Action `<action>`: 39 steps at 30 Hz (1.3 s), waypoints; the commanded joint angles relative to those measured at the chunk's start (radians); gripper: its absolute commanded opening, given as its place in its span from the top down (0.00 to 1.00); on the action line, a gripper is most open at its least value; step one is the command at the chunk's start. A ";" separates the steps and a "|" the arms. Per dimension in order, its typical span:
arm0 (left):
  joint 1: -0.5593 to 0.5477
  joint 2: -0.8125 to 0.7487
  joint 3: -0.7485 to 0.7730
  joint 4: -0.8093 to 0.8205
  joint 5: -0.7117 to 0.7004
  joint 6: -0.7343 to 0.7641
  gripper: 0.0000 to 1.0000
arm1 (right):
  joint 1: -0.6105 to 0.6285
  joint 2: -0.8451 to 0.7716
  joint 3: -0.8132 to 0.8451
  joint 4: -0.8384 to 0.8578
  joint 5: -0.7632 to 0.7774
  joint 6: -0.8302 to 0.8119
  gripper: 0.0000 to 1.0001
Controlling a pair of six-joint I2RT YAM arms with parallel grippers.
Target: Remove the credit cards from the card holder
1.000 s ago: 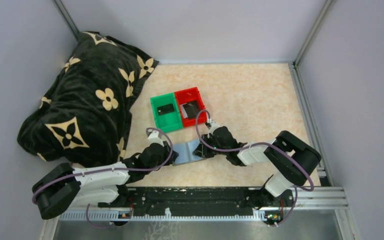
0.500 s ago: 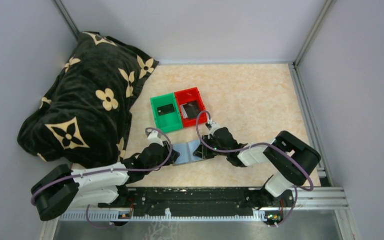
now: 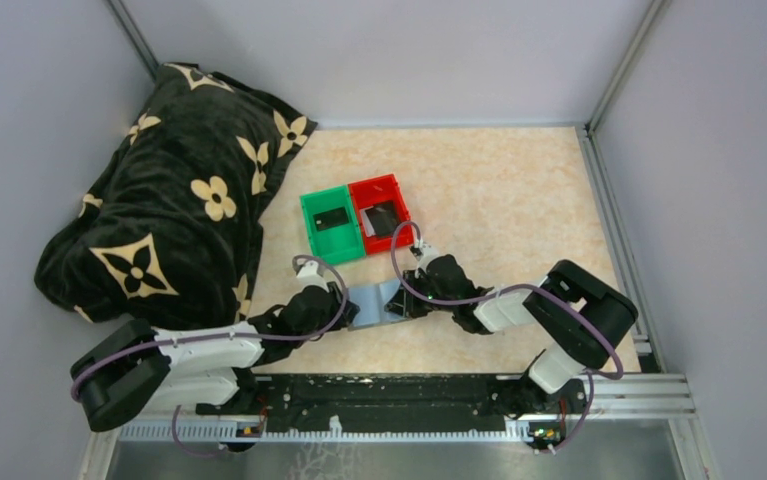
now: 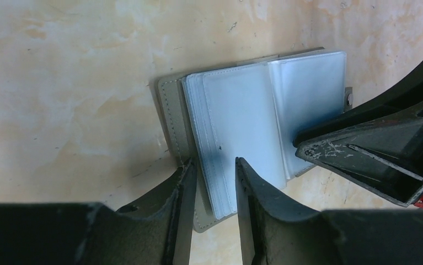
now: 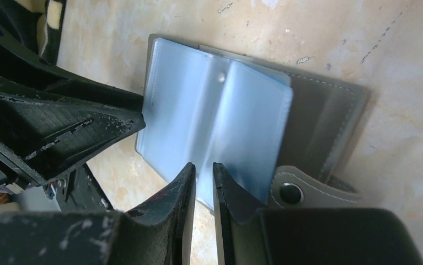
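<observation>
In the top view we see the small flat grey bifold card holder [image 3: 371, 303] lying open on the beige marbled tabletop [image 3: 499, 200], in the lower middle of the frame, between the two grippers and just below a pair of plastic bins. A dark, thin rectangular credit card [image 3: 332, 217] lies inside the green plastic bin [image 3: 339, 254], and a second dark card [image 3: 383, 218] lies inside the red plastic bin [image 3: 374, 184], which touches the green one on its right. A black plush blanket with beige flowers [image 3: 169, 190] fills the upper left of this frame. In the left wrist view the holder shows its grey cover and a stack of pale, clear plastic sleeves [image 4: 242, 121]. The left gripper [image 4: 214, 164] stands over the lower edge of this stack with its jaws moderately apart, the sleeves showing in the gap; it grips nothing, and we cannot tell if its tips press on the holder. In the right wrist view the right gripper [image 5: 203, 168] has only a narrow gap between its jaws, at the lower edge of the sleeves, and the crease between two sleeves runs into this gap; we cannot tell whether it pinches them.
</observation>
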 commanded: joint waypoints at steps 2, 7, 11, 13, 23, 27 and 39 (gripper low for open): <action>-0.003 0.060 0.007 0.077 0.059 -0.007 0.61 | 0.007 0.005 -0.010 0.033 0.002 0.000 0.82; -0.003 0.074 0.054 0.102 0.084 0.013 0.62 | 0.005 0.024 -0.016 0.056 -0.004 0.008 0.81; -0.003 0.097 0.099 0.117 0.103 0.029 0.62 | 0.005 0.033 -0.023 0.077 -0.008 0.016 0.82; -0.003 0.110 0.113 0.136 0.117 0.031 0.62 | 0.004 0.033 -0.028 0.082 -0.006 0.017 0.82; -0.003 0.194 0.153 0.218 0.184 0.027 0.63 | 0.004 -0.003 -0.049 0.079 0.002 0.020 0.82; -0.003 0.211 0.189 0.211 0.194 0.043 0.64 | -0.003 -0.047 -0.061 0.073 -0.002 0.025 0.82; 0.004 -0.046 0.168 -0.078 -0.081 0.100 0.09 | -0.039 -0.400 -0.013 -0.298 0.137 -0.086 0.77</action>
